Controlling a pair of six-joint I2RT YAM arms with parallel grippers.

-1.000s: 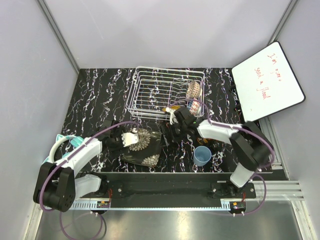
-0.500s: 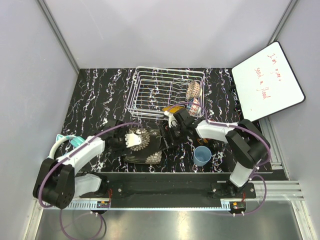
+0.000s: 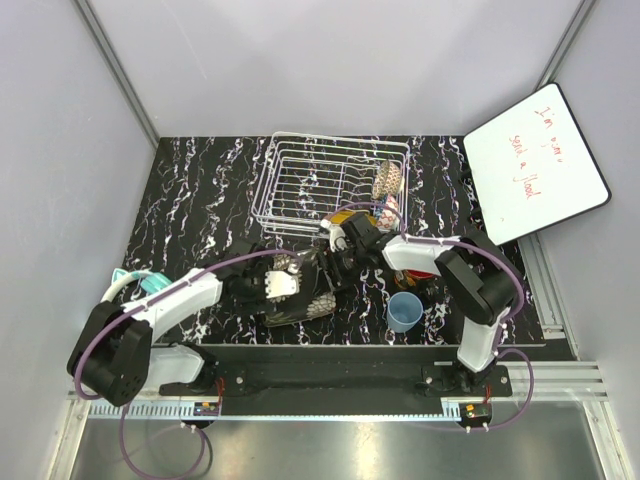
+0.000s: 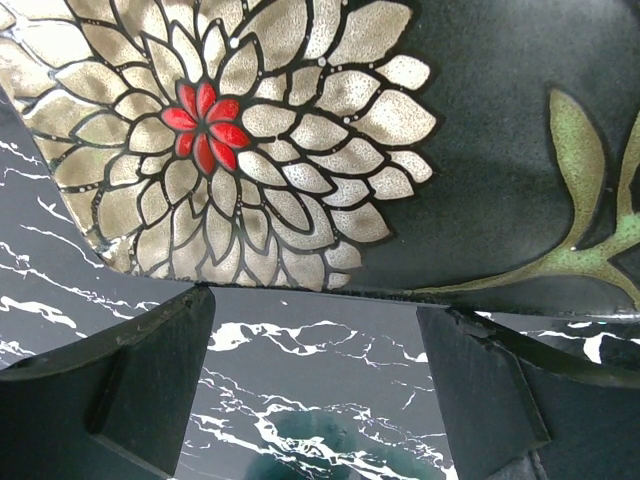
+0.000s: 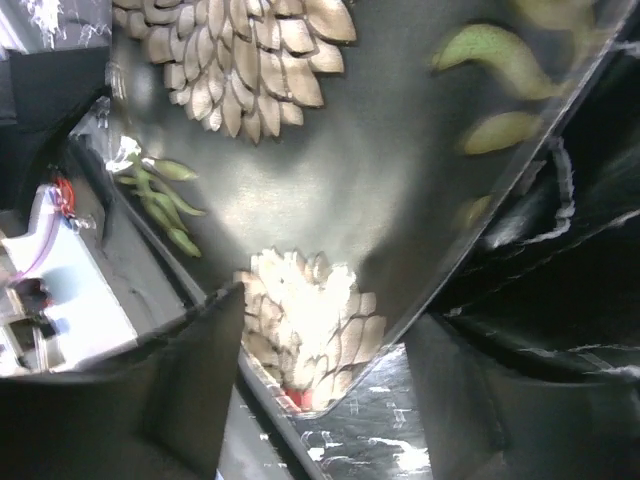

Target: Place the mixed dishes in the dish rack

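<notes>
So that our right hand (image 5: 330,320), astride its corner, grip unclear, can lift, our wide-open left hand (image 4: 315,310) props the dark plate (image 4: 480,150) off the desk (image 4: 300,400).

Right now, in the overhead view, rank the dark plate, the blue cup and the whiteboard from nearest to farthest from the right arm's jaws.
1. dark plate: nearest, tilted, in the middle.
2. blue cup: next, toward the front right.
3. whiteboard: farthest, at the back right.
</notes>
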